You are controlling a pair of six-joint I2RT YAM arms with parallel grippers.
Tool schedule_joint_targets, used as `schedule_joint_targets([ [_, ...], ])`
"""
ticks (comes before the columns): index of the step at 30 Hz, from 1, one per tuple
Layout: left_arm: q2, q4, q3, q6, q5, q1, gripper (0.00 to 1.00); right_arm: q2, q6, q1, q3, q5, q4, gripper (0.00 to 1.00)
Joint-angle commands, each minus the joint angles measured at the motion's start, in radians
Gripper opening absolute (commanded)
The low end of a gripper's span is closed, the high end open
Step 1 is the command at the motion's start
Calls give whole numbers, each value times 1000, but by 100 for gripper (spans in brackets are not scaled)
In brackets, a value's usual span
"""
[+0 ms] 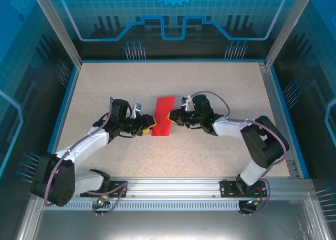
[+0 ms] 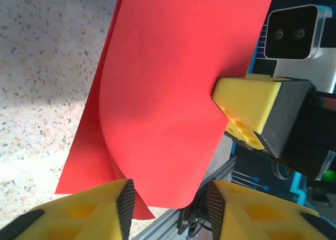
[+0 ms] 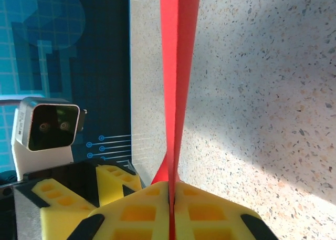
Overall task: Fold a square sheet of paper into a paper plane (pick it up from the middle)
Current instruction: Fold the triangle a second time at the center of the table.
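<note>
the counter point(image 1: 210, 87) is a pale speckled slab edged in blue, with an aluminium rail point(image 1: 173, 187) along its near edge, and over its middle stands the square sheet of paper point(image 1: 163, 116), folded narrow, contact with the surface unclear.

The paper point(image 1: 163, 117) is plain bright red, with no pattern. Under it the table point(image 1: 220, 82) is beige, speckled with dark and pale flecks. On either side of the paper, the left gripper point(image 2: 169, 192) and right gripper point(image 3: 170, 190) are yellow with black parts. Beyond the paper, the back wall point(image 1: 168, 19) is blue with a pale grid and lighter blue outlines.
</note>
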Motion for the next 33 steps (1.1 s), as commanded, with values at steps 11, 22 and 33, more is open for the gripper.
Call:
schedule_joint_targets([
  [11,17,-129,43,89,-16,11,38,4,47,-23,-23,-34,86,8],
  [22,20,-106,43,85,-24,13,38,12,97,-28,-43,-51,154,8],
  [33,-4,-96,52,70,-33,16,28,0,44,-24,-41,-45,87,8],
])
